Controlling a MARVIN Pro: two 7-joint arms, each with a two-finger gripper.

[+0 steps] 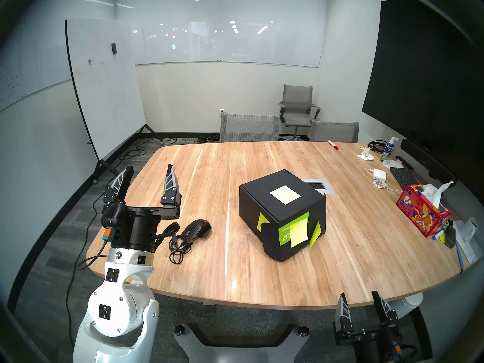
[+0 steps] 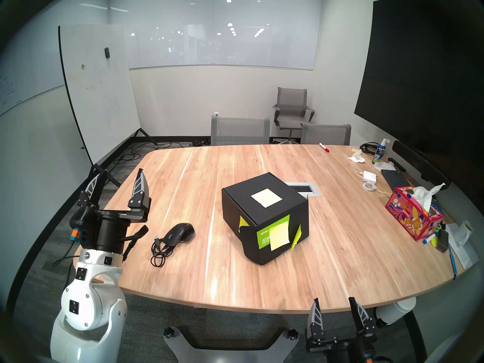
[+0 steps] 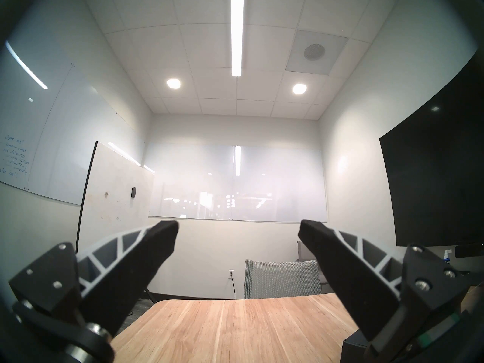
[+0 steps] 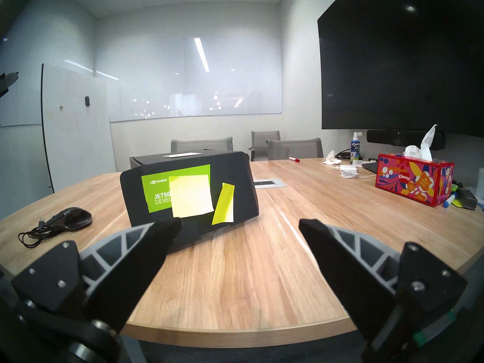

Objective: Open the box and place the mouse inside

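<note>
Right gripper (image 1: pixel 359 301): jaws spread, empty, at near desk edge
Left gripper (image 1: pixel 149 172): jaws spread, empty
Black sculpted mouse (image 1: pixel 197 230): on wooden desk (image 1: pixel 262 276)
Matte black cardboard box (image 1: pixel 281 214): lid closed

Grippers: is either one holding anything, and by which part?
Nothing is held. The left tool and right tool are open and empty; mouse and box lie untouched.

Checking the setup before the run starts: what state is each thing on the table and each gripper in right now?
box: closed, front flap down, sticky notes on it.
mouse: lying on the table left of the box, cable bundled beside it.
left gripper: open, empty, raised over the table's left edge.
right gripper: open, empty, short of the table's near edge.
tissue box: open, a tissue sticking out.
</note>
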